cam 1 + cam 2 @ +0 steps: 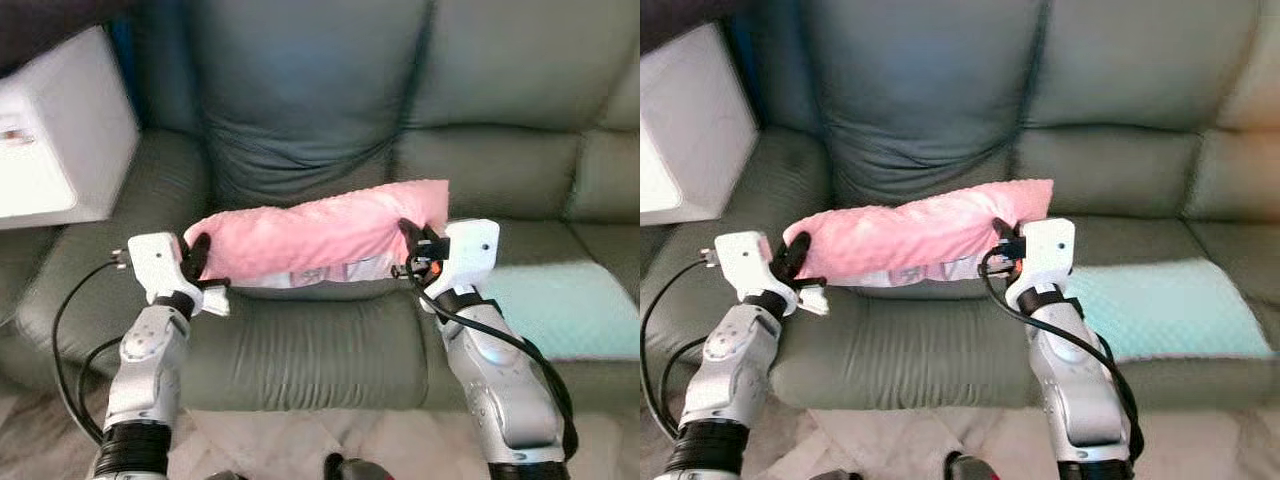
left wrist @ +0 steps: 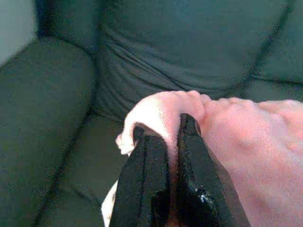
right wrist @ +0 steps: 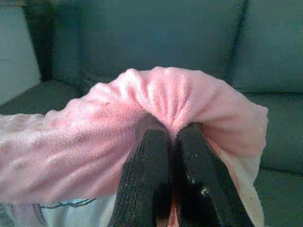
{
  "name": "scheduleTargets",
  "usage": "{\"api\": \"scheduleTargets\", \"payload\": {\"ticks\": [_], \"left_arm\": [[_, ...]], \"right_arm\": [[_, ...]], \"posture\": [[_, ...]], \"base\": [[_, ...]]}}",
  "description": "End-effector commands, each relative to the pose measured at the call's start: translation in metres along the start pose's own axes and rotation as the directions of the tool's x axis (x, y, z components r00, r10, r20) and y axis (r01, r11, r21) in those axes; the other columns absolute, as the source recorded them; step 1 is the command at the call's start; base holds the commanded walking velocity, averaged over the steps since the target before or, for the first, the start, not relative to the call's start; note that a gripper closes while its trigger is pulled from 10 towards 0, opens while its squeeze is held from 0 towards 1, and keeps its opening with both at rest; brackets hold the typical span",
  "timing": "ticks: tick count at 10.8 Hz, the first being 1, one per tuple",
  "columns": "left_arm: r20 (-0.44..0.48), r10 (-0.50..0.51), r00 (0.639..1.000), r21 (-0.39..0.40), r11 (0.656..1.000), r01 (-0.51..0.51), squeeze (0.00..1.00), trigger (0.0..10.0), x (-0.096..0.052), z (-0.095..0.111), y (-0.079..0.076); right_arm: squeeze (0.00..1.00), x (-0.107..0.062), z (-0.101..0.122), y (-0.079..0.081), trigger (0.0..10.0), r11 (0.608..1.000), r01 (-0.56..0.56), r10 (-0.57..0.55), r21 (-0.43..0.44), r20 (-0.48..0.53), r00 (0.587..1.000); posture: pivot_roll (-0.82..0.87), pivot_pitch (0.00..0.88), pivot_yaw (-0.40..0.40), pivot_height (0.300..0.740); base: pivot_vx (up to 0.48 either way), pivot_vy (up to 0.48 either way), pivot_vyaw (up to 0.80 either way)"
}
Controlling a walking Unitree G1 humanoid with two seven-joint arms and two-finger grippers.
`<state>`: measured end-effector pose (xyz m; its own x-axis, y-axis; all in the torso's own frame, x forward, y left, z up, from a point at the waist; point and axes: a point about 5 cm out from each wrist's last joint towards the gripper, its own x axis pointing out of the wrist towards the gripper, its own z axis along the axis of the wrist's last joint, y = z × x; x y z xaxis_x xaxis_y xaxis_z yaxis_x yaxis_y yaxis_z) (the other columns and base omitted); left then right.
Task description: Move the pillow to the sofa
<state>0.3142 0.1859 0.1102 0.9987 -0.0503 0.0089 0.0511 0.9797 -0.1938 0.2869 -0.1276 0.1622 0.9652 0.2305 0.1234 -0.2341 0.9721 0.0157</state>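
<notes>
Left gripper (image 2: 171, 142), right gripper (image 3: 173, 142) pinch pink pillow (image 1: 320, 232) above grey-green sofa (image 1: 300, 350).

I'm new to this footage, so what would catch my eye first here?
A pink pillow is stretched between both arms above the grey-green sofa seat. The left gripper pinches one end and the right gripper the other, jaws shut on the fabric. A pale blue-green cloth lies on the seat to the right.
</notes>
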Motion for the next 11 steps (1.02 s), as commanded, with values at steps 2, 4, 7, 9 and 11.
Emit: {"api": "scheduleTargets", "payload": {"ticks": [2,4,7,9,11], "left_arm": [[-0.01,-0.007,1.0,-0.008,1.0,0.007,0.0,10.0,0.0,-0.007,-0.002],[0.0,-0.03,1.0,-0.005,1.0,0.03,0.0,10.0,0.003,-0.004,-0.006],[0.021,-0.041,0.999,-0.01,0.999,0.041,0.0,10.0,0.006,-0.002,-0.007],[0.055,-0.076,0.996,-0.015,0.997,0.077,0.0,10.0,0.009,0.003,-0.012],[0.056,-0.073,0.996,-0.019,0.997,0.074,0.0,10.0,0.009,0.004,-0.011]], "right_arm": [[0.0,-0.002,-0.002,-0.004,10.0,1.0,0.024,-0.024,-0.007,-0.005,1.0],[0.0,-0.005,-0.002,-0.006,10.0,1.0,0.027,-0.027,-0.009,-0.002,1.0],[0.0,-0.006,-0.004,-0.005,10.0,1.0,0.018,-0.018,-0.01,-0.008,1.0],[0.0,-0.005,-0.003,-0.005,10.0,1.0,0.014,-0.014,-0.01,0.0,1.0],[0.0,-0.004,-0.003,-0.005,10.0,1.0,0.012,-0.012,-0.01,0.002,1.0]], "posture": [[-0.12,0.18,-0.037,0.74],[-0.13,0.182,-0.037,0.74],[-0.13,0.174,-0.035,0.74],[-0.13,0.169,-0.033,0.74],[-0.12,0.163,-0.032,0.74]], "base": [[0.0,0.0,-0.8],[0.0,0.0,-0.33],[0.0,0.0,0.0],[0.0,0.0,0.0],[0.257,0.0,0.0]]}}
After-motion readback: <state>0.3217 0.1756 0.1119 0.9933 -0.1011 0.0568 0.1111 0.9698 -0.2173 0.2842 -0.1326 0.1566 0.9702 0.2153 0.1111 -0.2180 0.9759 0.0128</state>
